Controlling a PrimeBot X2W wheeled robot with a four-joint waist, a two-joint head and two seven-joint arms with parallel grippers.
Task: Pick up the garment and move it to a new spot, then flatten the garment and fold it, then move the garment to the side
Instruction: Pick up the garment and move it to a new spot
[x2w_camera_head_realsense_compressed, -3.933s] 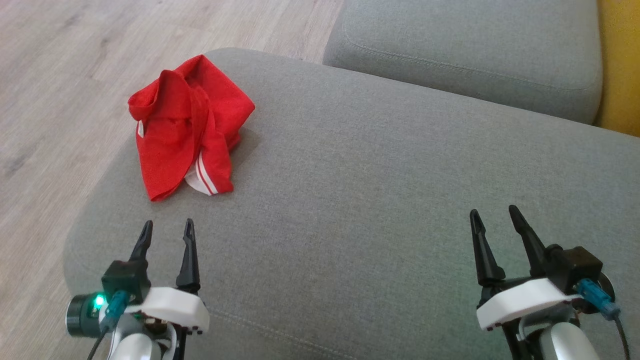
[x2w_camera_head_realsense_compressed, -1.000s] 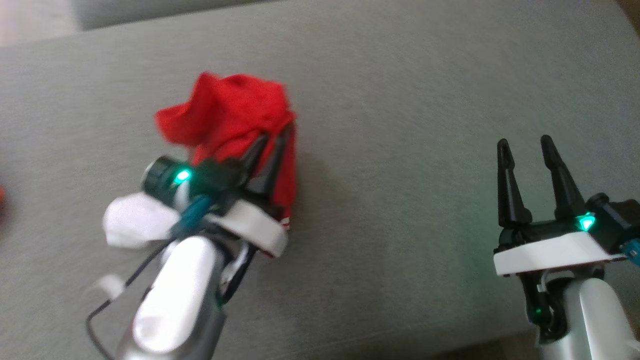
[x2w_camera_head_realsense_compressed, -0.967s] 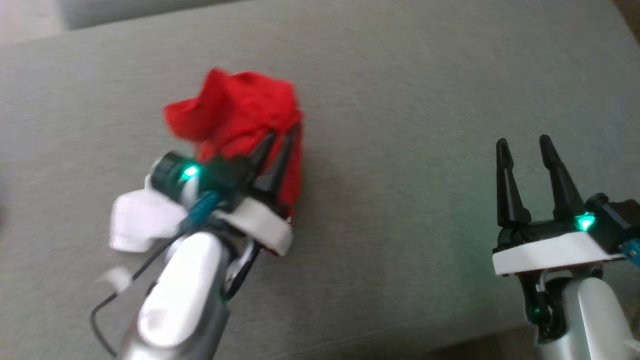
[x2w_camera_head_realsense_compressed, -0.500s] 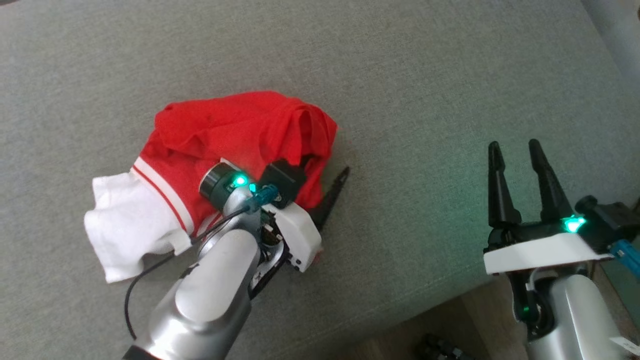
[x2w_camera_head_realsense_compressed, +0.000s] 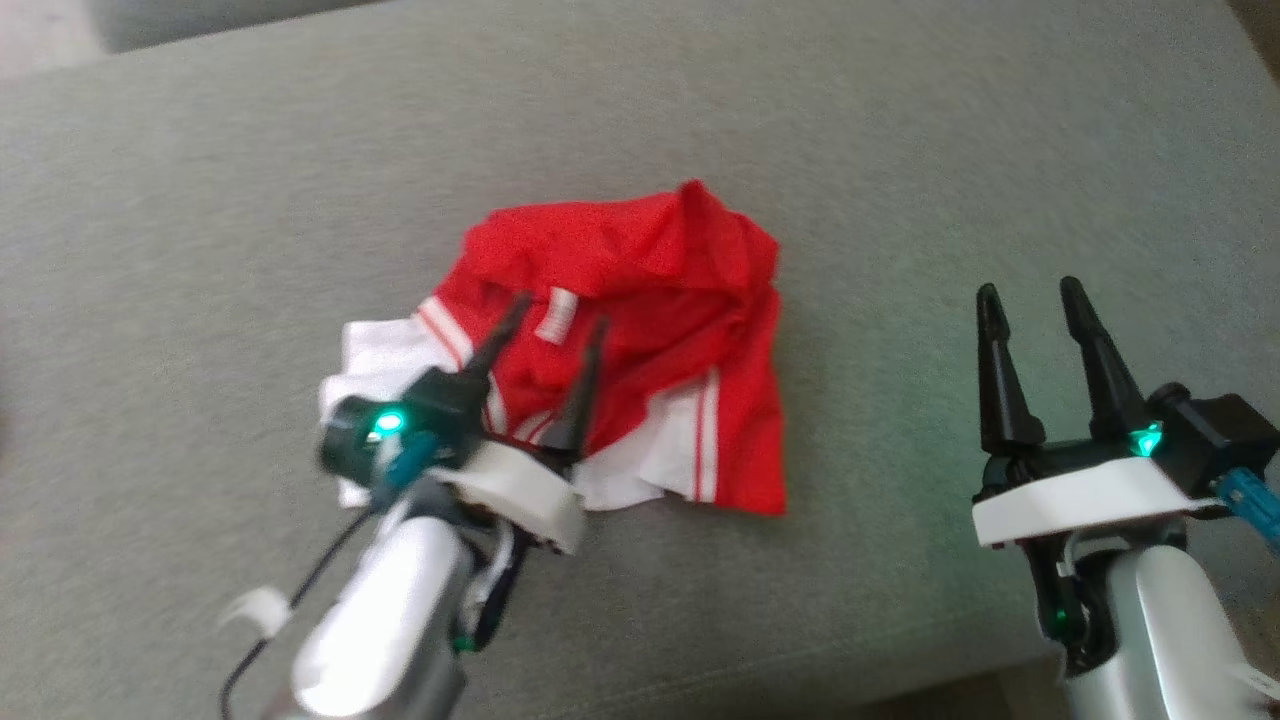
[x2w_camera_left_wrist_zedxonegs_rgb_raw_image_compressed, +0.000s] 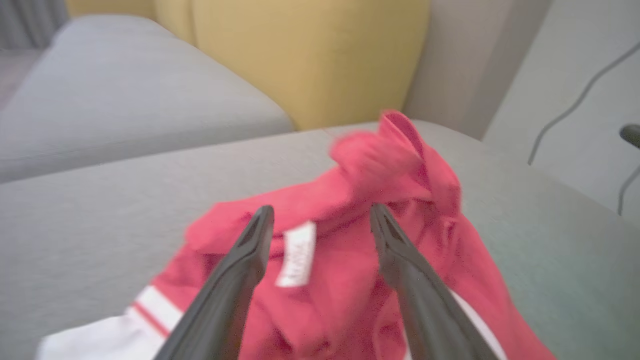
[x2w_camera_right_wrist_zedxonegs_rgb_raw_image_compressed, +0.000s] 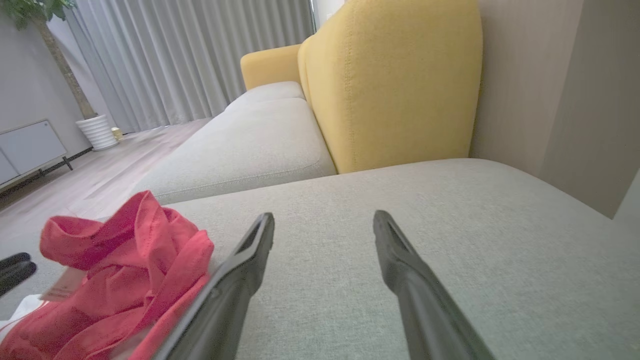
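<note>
Behind the cushion (x2w_camera_right_wrist_zedxonegs_rgb_raw_image_compressed: 450, 240) (garment (x2w_camera_head_realsense_compressed: 650, 260) crumpled) stands a yellow backrest (x2w_camera_right_wrist_zedxonegs_rgb_raw_image_compressed: 390, 85).

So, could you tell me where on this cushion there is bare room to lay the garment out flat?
Bare cushion lies between the garment and the right tool, across the whole far strip beyond the garment, and to its left. It is crowded where the left tool hangs over the garment's near-left part.

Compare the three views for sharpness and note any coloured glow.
Left wrist view: the red garment is smeared by motion blur. Right wrist view: crisp, stitching clear on the yellow backrest. Head view: slightly soft, and a green lamp at the right gripper tints the grey cushion.
</note>
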